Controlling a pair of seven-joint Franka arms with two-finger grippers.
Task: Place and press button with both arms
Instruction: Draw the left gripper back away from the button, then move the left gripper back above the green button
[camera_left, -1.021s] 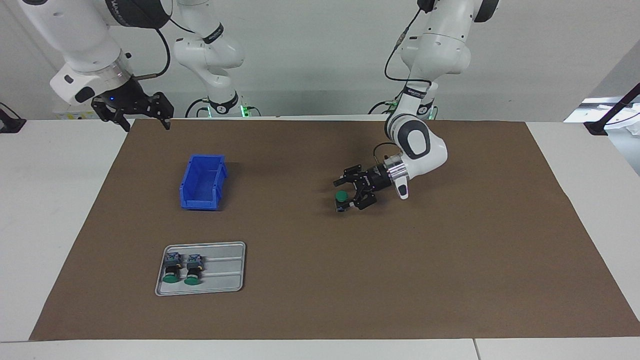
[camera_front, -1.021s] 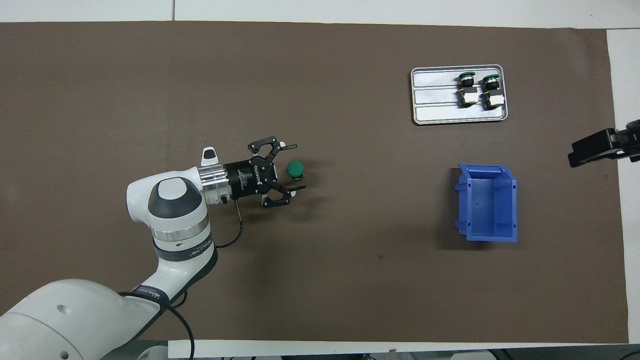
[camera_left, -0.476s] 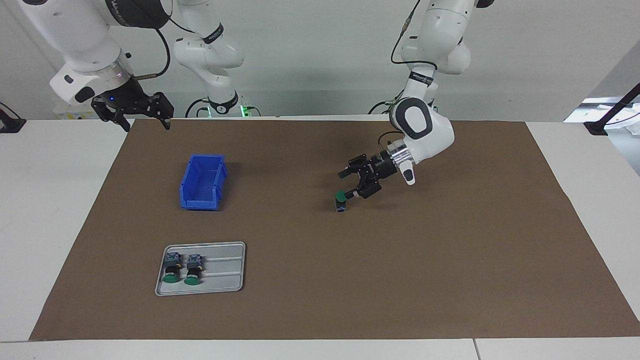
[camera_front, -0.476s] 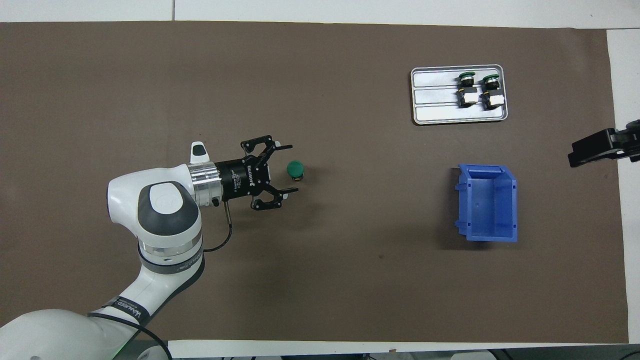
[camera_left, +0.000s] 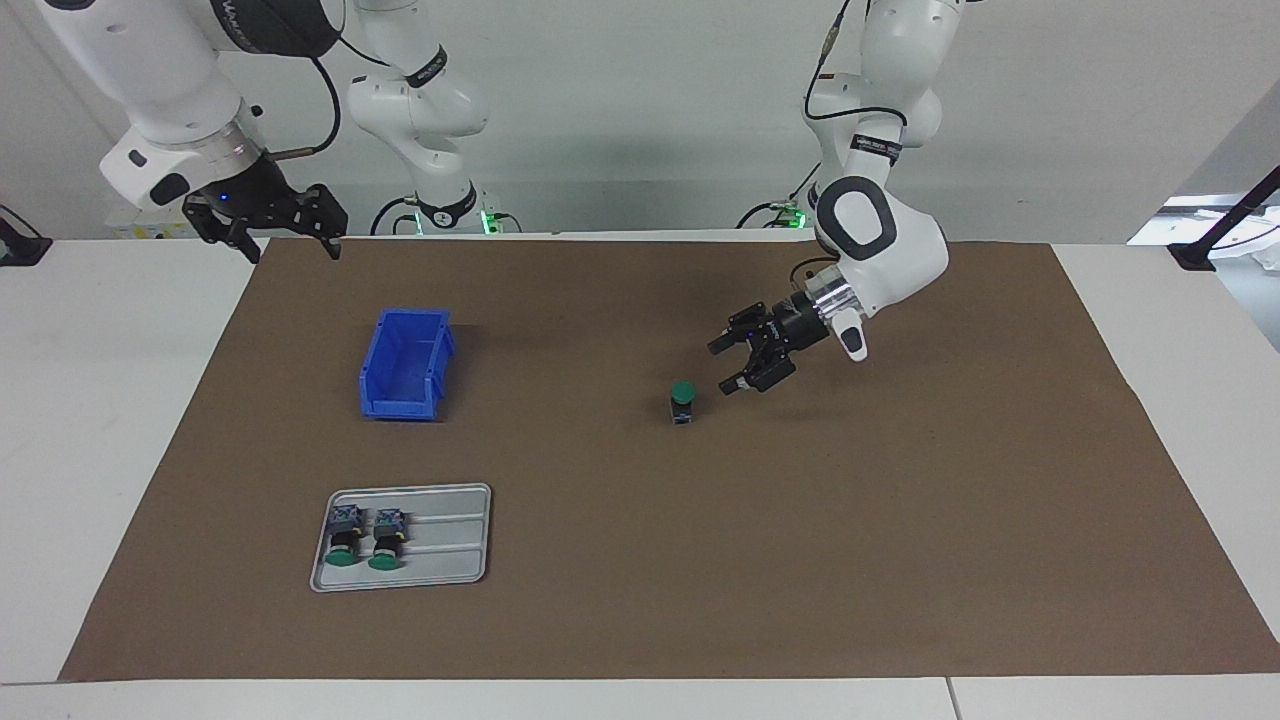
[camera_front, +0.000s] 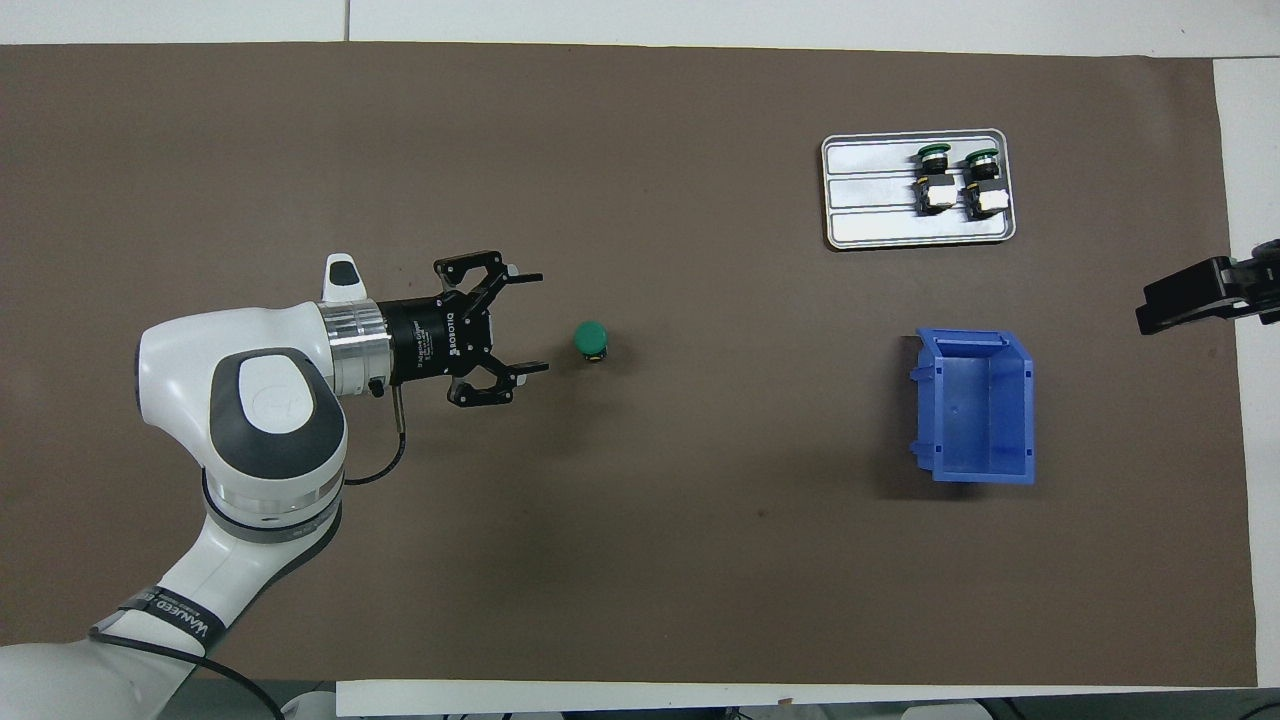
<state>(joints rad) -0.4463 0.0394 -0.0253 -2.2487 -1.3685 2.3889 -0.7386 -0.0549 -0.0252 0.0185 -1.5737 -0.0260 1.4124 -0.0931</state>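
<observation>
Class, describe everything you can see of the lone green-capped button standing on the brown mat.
The button is small, with a round flat green cap above a dark body. It stands upright, cap up, alone on the brown mat near the table's middle. Nothing touches it: the left gripper, open, is beside it toward the left arm's end, clear of it.

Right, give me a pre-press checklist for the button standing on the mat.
1. Button upright on the mat, green cap up: ok.
2. Left gripper open, clear of the button: ok.
3. Right gripper open, empty, waiting over the mat's edge: ok.
4. A gripper over the button's cap: not ok.
5. Two spare buttons lying in the tray: ok.
6. Blue bin apart from the button: ok.
</observation>
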